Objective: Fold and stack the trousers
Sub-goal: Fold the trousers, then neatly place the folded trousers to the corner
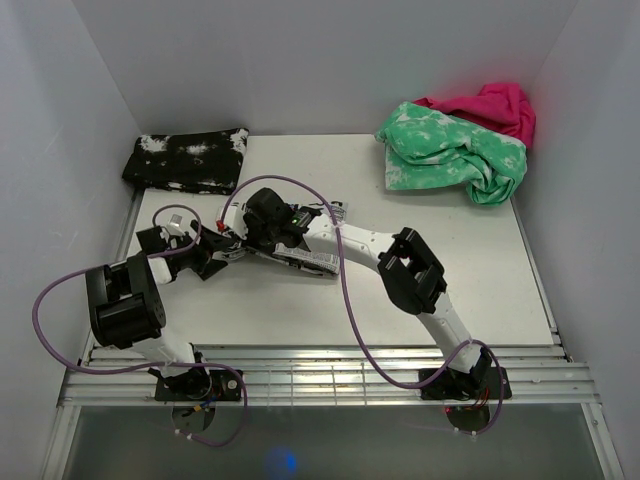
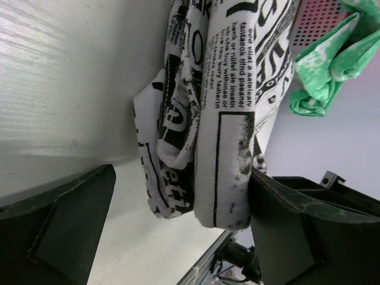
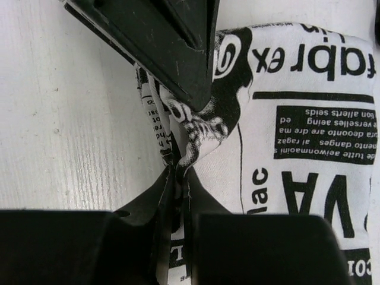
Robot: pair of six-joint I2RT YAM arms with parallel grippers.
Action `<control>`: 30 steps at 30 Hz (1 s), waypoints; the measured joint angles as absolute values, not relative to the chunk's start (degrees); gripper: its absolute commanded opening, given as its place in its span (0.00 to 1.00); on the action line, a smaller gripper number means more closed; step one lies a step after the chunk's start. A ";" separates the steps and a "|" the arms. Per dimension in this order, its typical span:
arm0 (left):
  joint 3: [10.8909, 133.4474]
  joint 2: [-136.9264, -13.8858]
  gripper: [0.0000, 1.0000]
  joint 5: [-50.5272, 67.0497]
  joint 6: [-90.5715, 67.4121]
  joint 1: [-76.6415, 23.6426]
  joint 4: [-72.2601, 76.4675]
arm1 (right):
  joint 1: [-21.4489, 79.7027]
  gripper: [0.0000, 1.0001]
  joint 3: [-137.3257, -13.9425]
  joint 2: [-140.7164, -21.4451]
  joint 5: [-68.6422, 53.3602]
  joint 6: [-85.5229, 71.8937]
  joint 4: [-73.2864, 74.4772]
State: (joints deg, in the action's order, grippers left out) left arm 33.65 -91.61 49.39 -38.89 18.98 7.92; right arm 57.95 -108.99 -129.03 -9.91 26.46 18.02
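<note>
1. Straddling one end of the bundle, the left gripper works just toward the arm bases from the black, white-speckled folded garment. Its jaws stand wide apart, one finger against the cloth and the other clear of it.
2. The white soft-cloth trousers with black newspaper print lie as a narrow bundle of several layers on the white table. They are near the speckled garment, on its base-ward side and a little to its right.
3. The right gripper, slightly further right of the speckled garment, has its jaws together, clamped on a thin edge of the trousers' layers.
4. Well to the right of the speckled garment, by the back wall, a crumpled green-and-white mottled garment rests against a bright pink cloth.
5. The folding looks nearly finished, and stacking is not yet done.
6. The next move likely calls for the left jaws to close on the bundle's end, so both grippers can carry it without the layers slipping open. It would probably go toward the speckled garment, though that is a guess.
</note>
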 measured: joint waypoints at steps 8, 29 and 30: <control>29.19 -88.27 0.98 51.62 -46.06 18.90 16.14 | 57.89 0.08 -106.26 -128.86 -11.57 25.63 16.19; 29.93 -96.33 0.68 53.17 -56.10 18.13 26.06 | 58.70 0.08 -106.04 -128.81 -13.06 24.18 14.90; 30.72 -96.86 0.65 53.19 -56.03 18.06 26.22 | 58.70 0.08 -105.93 -128.73 -13.17 24.12 14.81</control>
